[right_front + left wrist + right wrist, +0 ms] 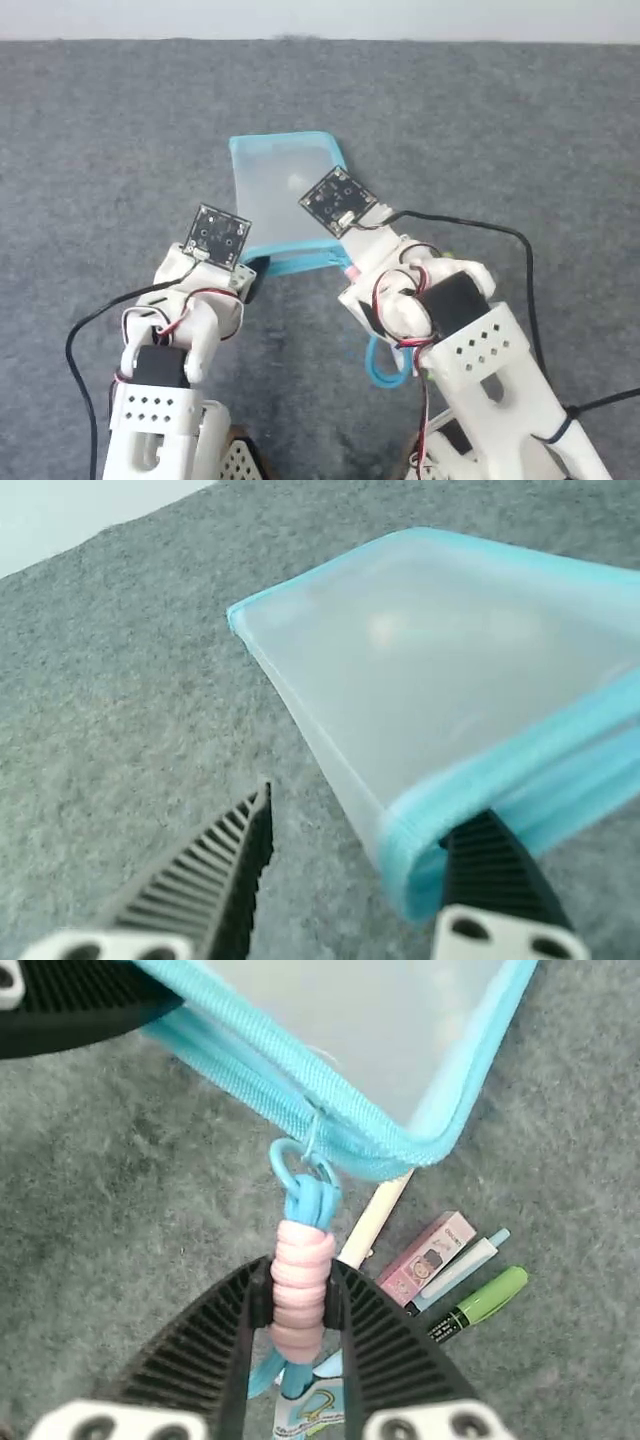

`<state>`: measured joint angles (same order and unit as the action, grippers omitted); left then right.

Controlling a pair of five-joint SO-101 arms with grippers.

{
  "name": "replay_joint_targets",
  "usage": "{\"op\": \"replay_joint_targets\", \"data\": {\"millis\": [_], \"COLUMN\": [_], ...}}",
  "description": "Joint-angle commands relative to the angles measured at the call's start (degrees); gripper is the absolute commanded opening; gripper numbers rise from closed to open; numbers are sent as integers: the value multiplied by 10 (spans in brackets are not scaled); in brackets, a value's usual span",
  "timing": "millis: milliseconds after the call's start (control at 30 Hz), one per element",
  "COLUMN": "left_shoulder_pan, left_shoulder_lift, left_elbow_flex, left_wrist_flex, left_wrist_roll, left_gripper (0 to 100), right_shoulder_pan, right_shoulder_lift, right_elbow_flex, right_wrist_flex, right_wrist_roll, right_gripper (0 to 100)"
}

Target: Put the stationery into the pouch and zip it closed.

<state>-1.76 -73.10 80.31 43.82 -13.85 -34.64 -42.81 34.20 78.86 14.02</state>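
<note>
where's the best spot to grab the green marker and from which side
Probably across the barrel of the green marker near its green end, coming straight down from above. It lies flat on the grey mat, and the pale blue pen beside it crowds the dark end, while the green end has more bare mat on both sides.

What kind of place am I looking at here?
Probably a robotics test bench: a grey felt mat as the work surface, and the left arm and right arm sit at a blue pouch with pens beside it.
</note>
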Motion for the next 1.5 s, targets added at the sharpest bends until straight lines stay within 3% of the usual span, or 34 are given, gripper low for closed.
{"op": "replay_joint_targets", "data": {"millis": [0, 333, 467, 600, 733, 967, 1267, 1467], "left_shoulder_pan": [4, 30, 63, 63, 56, -17, -17, -20], "left_shoulder_lift": [-5, -5, -5, -6, -6, -6, -6, -6], "left_elbow_flex": [-3, 22, 23, 33, 36, 36, 42, 42], "left_wrist_flex": [-34, -88, -86, -85, -84, -85, -85, -85], "left_wrist_roll": [12, 14, 84, 101, 110, 110, 108, 108], "left_gripper": [220, 91, 52, 18, 13, 13, 13, 13], "right_shoulder_pan": [2, 3, 5, 5, 5, 6, 8, 63], "right_shoulder_lift": [-25, -25, -25, -25, -25, -25, -24, -19], "right_elbow_flex": [-32, -6, 15, 54, 68, 68, 68, 68], "right_wrist_flex": [4, -22, -32, -72, -85, -85, -85, -98], "right_wrist_roll": [10, 4, 4, 4, 4, 4, 4, 4], "right_gripper": [6, 6, 6, 6, 6, 6, 6, 6]}}
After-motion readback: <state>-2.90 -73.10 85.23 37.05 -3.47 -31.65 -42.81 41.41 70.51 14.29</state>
